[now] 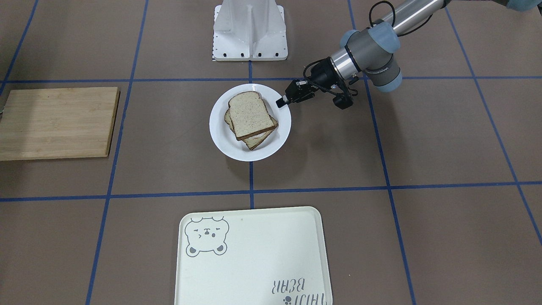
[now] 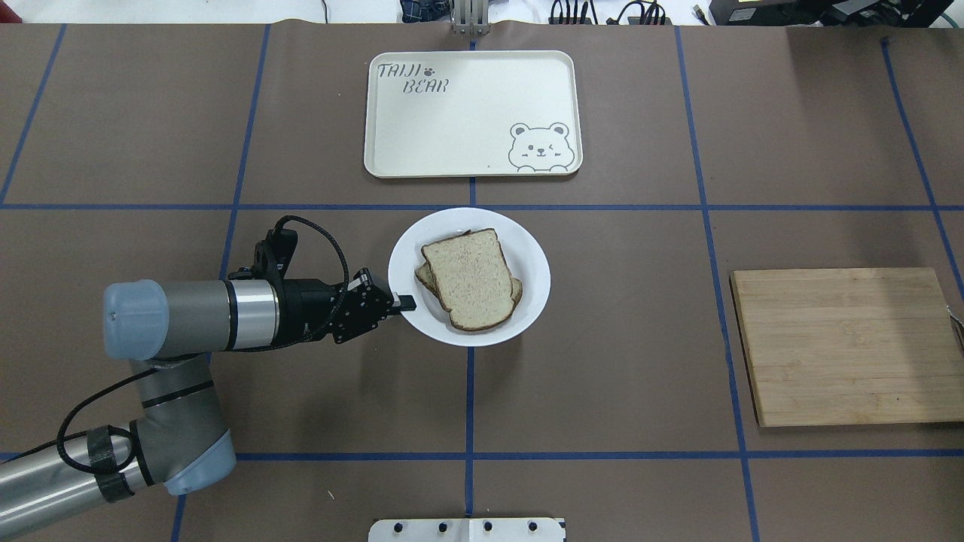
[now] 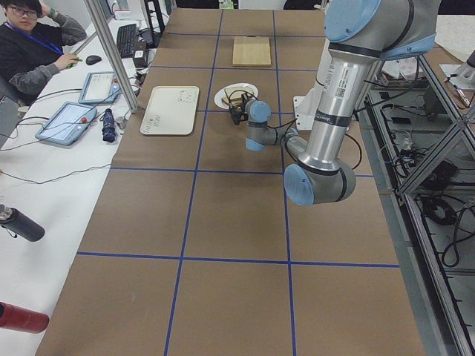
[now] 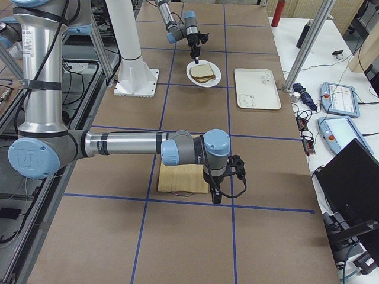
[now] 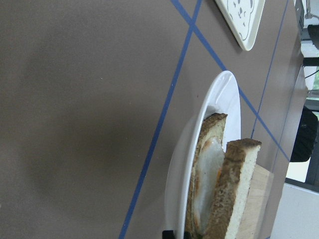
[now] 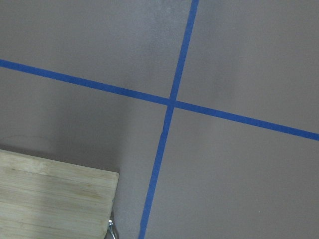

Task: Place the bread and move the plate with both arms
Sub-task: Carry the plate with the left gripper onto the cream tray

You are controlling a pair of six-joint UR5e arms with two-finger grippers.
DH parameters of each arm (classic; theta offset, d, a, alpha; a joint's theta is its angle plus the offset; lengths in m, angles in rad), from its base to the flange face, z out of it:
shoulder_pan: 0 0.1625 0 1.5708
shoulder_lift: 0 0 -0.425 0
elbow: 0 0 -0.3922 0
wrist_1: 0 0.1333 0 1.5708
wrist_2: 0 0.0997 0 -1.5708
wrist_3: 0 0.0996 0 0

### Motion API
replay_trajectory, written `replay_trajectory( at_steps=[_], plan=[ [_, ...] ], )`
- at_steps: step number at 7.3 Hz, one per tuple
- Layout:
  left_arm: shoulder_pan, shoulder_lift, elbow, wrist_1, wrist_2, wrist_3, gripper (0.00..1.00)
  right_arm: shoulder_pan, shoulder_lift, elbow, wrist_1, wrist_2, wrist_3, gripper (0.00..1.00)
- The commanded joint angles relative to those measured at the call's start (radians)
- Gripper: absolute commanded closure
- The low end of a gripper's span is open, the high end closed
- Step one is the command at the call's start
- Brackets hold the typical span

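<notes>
my left gripper [image 2: 407,302] pinches the plate [image 2: 531,256] by its rim at the worktop's centre — bread [image 2: 471,275] just beyond my fingertips, apart; right gripper [image 4: 214,197]: grip state unreadable.

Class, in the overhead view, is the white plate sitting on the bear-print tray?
No, the plate is held above the brown table, apart from the tray.

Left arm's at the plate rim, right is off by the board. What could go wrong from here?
Only the left jaws reach the plate rim; dragged or lifted from one side, it may tilt or pivot.
The bread sits skewed on the egg slice and could slide off.
</notes>
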Motion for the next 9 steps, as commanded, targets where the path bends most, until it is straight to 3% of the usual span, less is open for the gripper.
replay_trajectory(
  at_steps=[1, 2, 5, 7, 9],
  plan=[
    [-0.002, -0.043, 0.010, -0.006, 0.192, -0.095, 1.00, -0.002, 0.001, -0.003, 0.000, 0.000, 0.000, 0.00],
    [-0.017, -0.066, 0.032, 0.000, 0.284, -0.139, 1.00, -0.002, 0.001, -0.004, -0.001, 0.000, 0.000, 0.00],
    [-0.086, -0.231, 0.260, 0.032, 0.440, -0.248, 1.00, -0.002, -0.001, -0.012, 0.000, 0.000, 0.000, 0.00],
    [-0.107, -0.299, 0.286, 0.223, 0.487, -0.291, 1.00, -0.002, -0.001, -0.015, 0.000, 0.000, 0.002, 0.00],
    [-0.105, -0.432, 0.438, 0.320, 0.520, -0.307, 1.00, -0.002, 0.001, -0.015, 0.000, 0.000, 0.003, 0.00]
  ],
)
